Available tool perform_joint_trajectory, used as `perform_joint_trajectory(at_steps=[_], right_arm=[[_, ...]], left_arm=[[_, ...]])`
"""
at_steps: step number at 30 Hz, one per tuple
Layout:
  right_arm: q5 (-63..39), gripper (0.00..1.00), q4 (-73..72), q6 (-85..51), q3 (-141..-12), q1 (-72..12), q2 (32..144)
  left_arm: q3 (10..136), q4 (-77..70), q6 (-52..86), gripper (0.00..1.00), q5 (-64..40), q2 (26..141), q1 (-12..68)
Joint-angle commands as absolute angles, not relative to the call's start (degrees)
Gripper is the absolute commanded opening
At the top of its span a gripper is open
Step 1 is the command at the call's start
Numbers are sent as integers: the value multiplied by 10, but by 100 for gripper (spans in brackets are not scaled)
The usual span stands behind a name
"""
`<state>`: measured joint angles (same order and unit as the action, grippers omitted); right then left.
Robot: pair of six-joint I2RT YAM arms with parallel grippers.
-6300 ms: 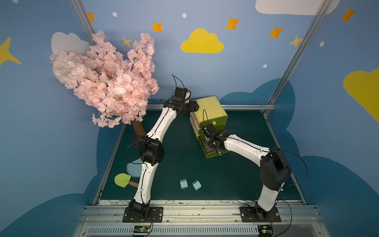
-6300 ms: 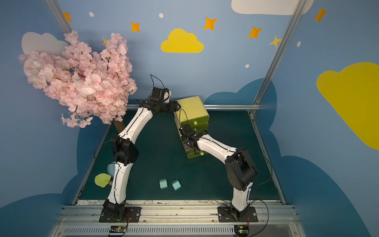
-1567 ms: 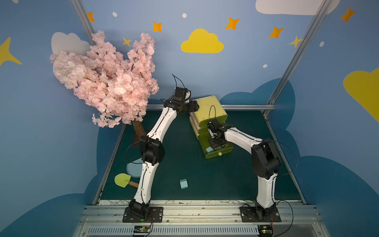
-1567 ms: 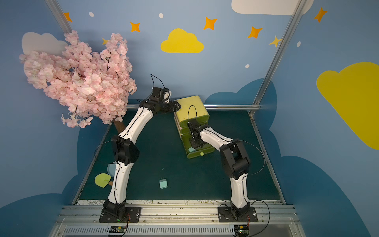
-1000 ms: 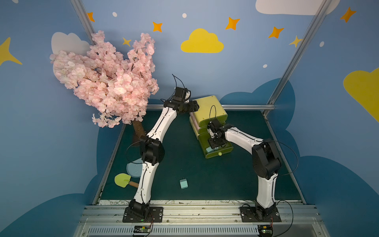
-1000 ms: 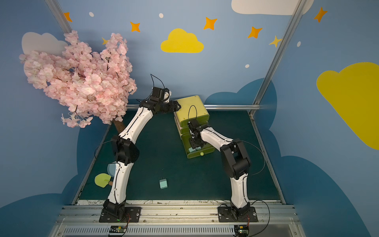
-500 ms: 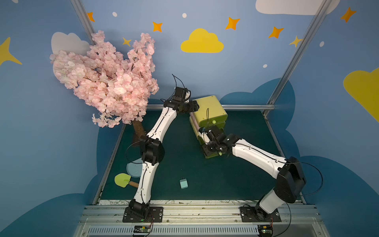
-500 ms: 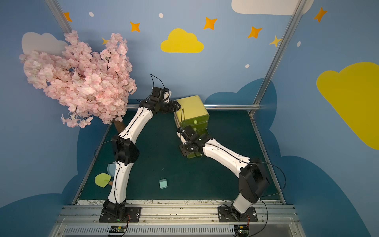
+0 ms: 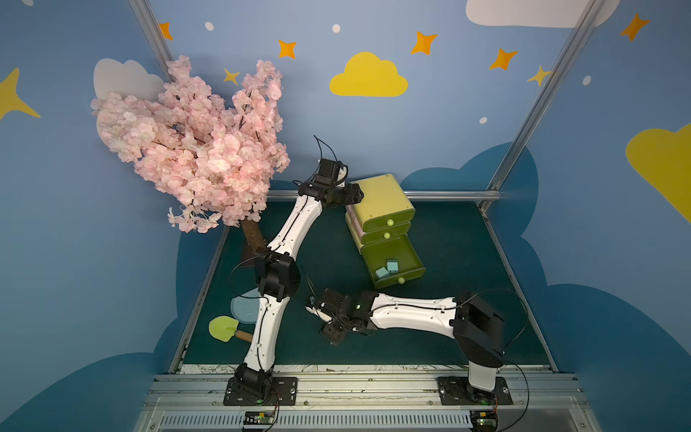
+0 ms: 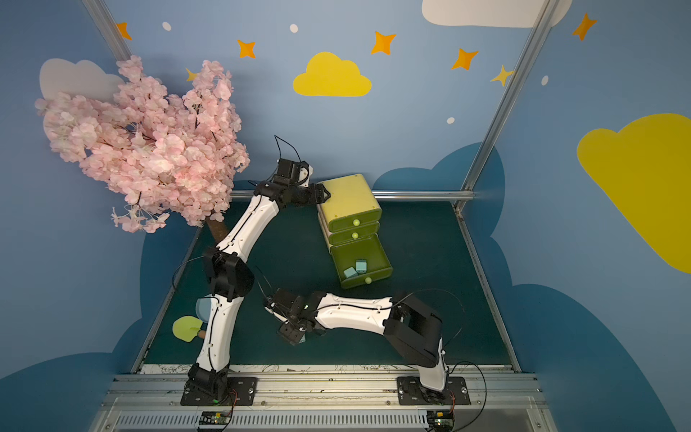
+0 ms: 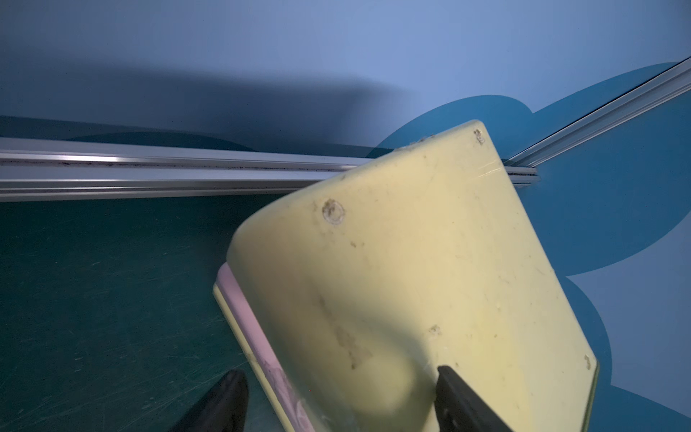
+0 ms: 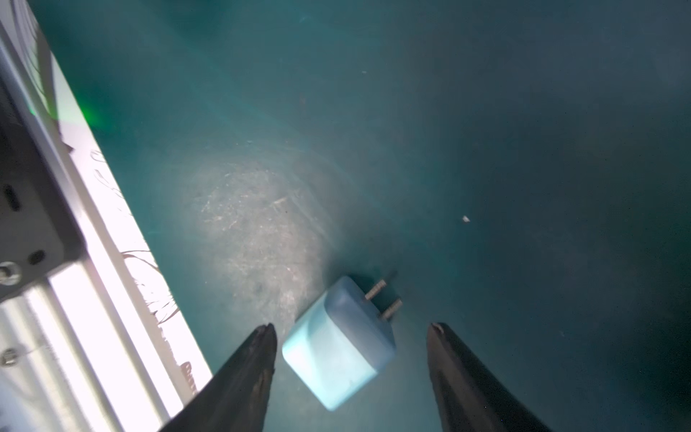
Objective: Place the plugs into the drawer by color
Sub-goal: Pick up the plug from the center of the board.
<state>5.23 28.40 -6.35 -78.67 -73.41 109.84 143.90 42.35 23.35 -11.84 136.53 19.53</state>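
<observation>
2 blue plugs (image 9: 382, 272) lie in the drawer (image 9: 411, 275); right gripper (image 12: 350, 326) gapes around another plug (image 12: 338, 344); left gripper (image 11: 339, 371), cannot tell.

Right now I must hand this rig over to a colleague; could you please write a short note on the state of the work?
Left gripper: jaws astride a top corner of the drawer cabinet; whether it grips is unclear.
Right gripper: open, fingers either side of the light blue plug on the mat, not touching it.
Done: two light blue plugs lie in the open bottom drawer; upper two drawers shut.
Left: grasp that plug, put it in the bottom drawer, perhaps close it. No green or pink plugs visible.
</observation>
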Motion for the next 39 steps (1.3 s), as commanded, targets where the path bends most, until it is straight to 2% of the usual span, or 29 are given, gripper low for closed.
perform_joint_trajectory(at_steps=[1, 7, 18, 26, 32, 39], right_arm=[[86, 76, 323, -61, -819, -737, 1119], [105, 79, 358, -76, -840, -733, 1156], [93, 76, 366, -103, -819, -728, 1159], [80, 63, 366, -112, -813, -722, 1158], [89, 41, 368, -121, -799, -717, 1133], [122, 36, 345, -125, -734, -636, 992]], left_arm=[[1439, 474, 222, 80, -111, 1374, 196], [1439, 474, 222, 80, -112, 1374, 197], [1439, 475, 222, 80, -112, 1375, 198], [1439, 476, 221, 80, -111, 1375, 199], [1439, 477, 219, 80, -109, 1373, 200], [1439, 474, 219, 80, -109, 1373, 202]])
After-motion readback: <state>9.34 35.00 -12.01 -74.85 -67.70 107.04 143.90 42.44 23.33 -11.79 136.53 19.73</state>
